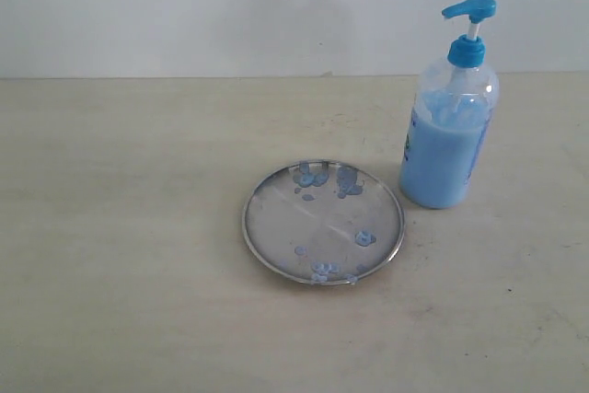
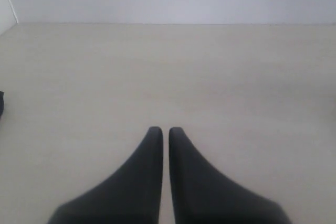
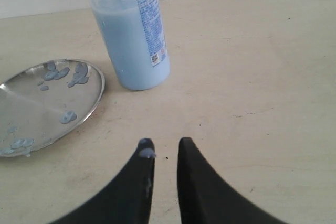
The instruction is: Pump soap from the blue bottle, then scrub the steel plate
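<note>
The steel plate [image 1: 304,218] lies flat on the table, with soap [image 1: 313,175] in small blue blobs near its rim. Just to its right stands the blue bottle [image 1: 449,135], upright, with its pump head [image 1: 469,11] raised. Neither gripper shows in the exterior view. In the right wrist view the plate [image 3: 31,108] and the bottle [image 3: 134,45] lie ahead of my right gripper [image 3: 164,142]. It hovers over bare table, slightly open and empty, with a soap blob [image 3: 147,153] on one fingertip. My left gripper [image 2: 165,129] is shut on nothing above bare table.
The beige tabletop [image 1: 120,255] meets a white wall [image 1: 230,6] at the back. A small dark object [image 2: 1,103] shows at the edge of the left wrist view. Bare table surrounds the plate and the bottle.
</note>
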Controlling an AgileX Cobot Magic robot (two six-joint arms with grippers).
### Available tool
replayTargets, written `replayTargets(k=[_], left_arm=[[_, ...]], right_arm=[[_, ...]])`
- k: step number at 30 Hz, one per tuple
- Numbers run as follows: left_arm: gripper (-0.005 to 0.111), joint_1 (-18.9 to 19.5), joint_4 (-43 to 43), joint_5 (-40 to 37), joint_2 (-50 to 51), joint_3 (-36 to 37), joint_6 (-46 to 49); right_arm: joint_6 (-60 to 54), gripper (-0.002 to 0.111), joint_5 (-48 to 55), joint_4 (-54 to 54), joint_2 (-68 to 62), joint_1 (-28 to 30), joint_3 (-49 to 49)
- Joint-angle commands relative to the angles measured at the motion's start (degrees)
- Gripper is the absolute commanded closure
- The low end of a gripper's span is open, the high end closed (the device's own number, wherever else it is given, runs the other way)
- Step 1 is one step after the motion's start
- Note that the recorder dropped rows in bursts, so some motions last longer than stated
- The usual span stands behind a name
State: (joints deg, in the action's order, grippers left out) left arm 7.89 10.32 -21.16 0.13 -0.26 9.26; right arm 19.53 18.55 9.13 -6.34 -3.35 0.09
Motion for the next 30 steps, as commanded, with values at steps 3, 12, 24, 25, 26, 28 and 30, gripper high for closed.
replayTargets(k=[3,12,24,25,26,28,30], left_arm=[[0.102,-0.41,-3.74,0.85,-0.13,0.26,-8.74],[0.102,-0.41,-3.74,0.85,-0.13,0.26,-9.68],[0.102,-0.41,-3.74,0.85,-0.13,0.26,-9.68],[0.102,-0.41,-3.74,0.85,-0.13,0.26,-9.68],[0.102,-0.41,-3.74,0.85,-0.13,0.26,-9.68],[0.102,-0.41,-3.74,0.85,-0.13,0.26,-9.68],[0.102,-0.41,-3.74,0.85,-0.13,0.26,-9.68]], right_arm=[[-0.19,0.103,0.06,0.51,0.42,0.06,-0.09],[-0.19,0.103,0.06,0.51,0.42,0.06,-0.09],[-0.19,0.103,0.06,0.51,0.42,0.06,-0.09],[-0.19,0.103,0.06,0.51,0.42,0.06,-0.09],[-0.19,0.103,0.06,0.51,0.42,0.06,-0.09],[0.15,0.103,0.37,-0.26,0.56,0.42,-0.09],[-2.37,0.103,0.28,-6.44,0.56,0.98,-0.09]])
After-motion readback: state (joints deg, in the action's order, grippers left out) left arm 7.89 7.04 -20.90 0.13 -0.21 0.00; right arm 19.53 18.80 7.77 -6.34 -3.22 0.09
